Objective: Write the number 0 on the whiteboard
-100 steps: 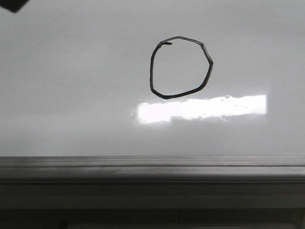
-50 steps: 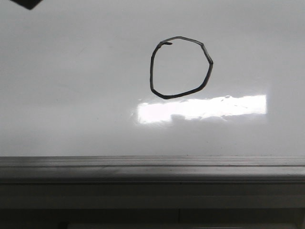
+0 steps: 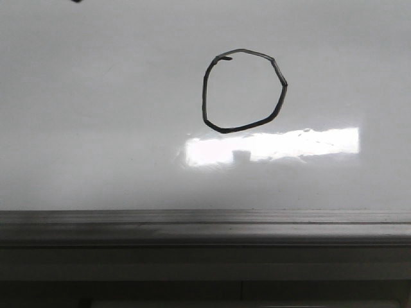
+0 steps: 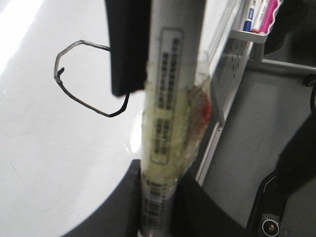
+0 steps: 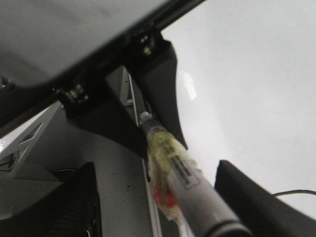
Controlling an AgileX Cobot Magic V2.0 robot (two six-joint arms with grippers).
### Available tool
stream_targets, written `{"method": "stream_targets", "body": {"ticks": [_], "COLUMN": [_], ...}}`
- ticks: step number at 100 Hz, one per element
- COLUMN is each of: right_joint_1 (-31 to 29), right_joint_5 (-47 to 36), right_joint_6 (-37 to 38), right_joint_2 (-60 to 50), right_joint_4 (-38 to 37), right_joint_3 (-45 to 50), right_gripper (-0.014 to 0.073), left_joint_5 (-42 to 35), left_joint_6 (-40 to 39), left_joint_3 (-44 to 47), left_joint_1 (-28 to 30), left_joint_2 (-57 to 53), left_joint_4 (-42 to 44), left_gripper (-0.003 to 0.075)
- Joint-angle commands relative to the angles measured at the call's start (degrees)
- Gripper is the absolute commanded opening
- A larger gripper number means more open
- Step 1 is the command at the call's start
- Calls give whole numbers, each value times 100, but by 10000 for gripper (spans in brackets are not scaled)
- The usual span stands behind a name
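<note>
The number 0 (image 3: 244, 91) sits closed on the whiteboard (image 3: 96, 128), upper centre, just above a bright glare patch; its stroke ends overlap at top left. Judgement: writing looks complete, so the step is handling the marker with both grippers, clear of the board. Left gripper (image 4: 158, 195) is clamped on a taped white marker (image 4: 173, 98). Right gripper (image 5: 158, 197): jaws apart, the marker between them without clear contact. A small tray (image 4: 256, 32) beside the board holds spare markers.
</note>
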Motion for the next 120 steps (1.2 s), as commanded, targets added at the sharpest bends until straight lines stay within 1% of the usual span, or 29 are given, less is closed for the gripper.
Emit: {"method": "stream_targets", "body": {"ticks": [1, 9, 17, 29, 36, 41, 44, 46, 49, 50, 51, 53, 56, 58, 65, 72, 80, 92, 107, 120], "right_joint_1": [9, 9, 9, 9, 9, 9, 9, 9, 9, 9, 9, 9, 9, 9, 9, 9, 9, 9, 9, 9], "right_joint_5": [-336, -336, -325, -110, 160, 377, 487, 541, 581, 580, 580, 565, 519, 465, 259, 177, 177, 177, 163, -53], "right_joint_6": [52, 311, 647, 1010, 1378, 1679, 1847, 1965, 2097, 2149, 2171, 2197, 2195, 2195, 2346, 2549, 2837, 3118, 3206, 3206], "right_joint_2": [-309, -513, -749, -1040, -1208, -1324, -1391, -1446, -1530, -1575, -1597, -1673, -1781, -1864, -2131, -2368, -2588, -2796, -2835, -2835], "right_joint_4": [-259, -528, -763, -1127, -1421, -1673, -1786, -1869, -1950, -1971, -2011, -2045, -2082, -2116, -2232, -2299, -2395, -2525, -2549, -2549], "right_joint_3": [-169, -169, -169, -169, -169, -153, -137, -111, -60, -25, -6, 59, 159, 243, 530, 802, 1055, 1370, 1445, 1445], "right_gripper": [484, 484, 484, 482, 443, 370, 293, 258, 164, 145, 106, 66, -27, -78, -64, -65, -65, -65, -65, -65], "left_joint_5": [-602, -962, -1202, -1237, -1168, -1045, -939, -846, -676, -646, -615, -531, -455, -449, -510, -788, -1308, -1657, -1756, -2092], "left_joint_6": [-613, -1226, -2170, -3556, -4316, -4889, -5223, -5482, -5909, -5987, -6064, -6272, -6519, -6569, -6593, -6593, -6593, -6571, -6471, -6189], "left_joint_3": [93, 402, 644, 897, 982, 1016, 1033, 1047, 1062, 1074, 1075, 1086, 1097, 1106, 1106, 1106, 1106, 1106, 1106, 1106], "left_joint_1": [6, 6, 6, 6, 6, 6, 6, 6, 20, 35, 37, 77, 132, 184, 397, 655, 1026, 1533, 1995, 2272], "left_joint_2": [-49, -49, -49, -59, -59, -59, -59, -59, -59, -59, -59, -59, -59, -59, -59, -59, -59, -10, 129, 403], "left_joint_4": [402, 768, 1339, 2393, 2938, 3250, 3363, 3435, 3497, 3497, 3497, 3467, 3401, 3365, 3113, 2927, 2707, 2520, 2504, 2377], "left_gripper": [-20, -20, -20, -20, -20, -20, -20, -20, -20, -20, -20, -20, -20, -20, -20, -20, -20, -20, -20, -20]}}
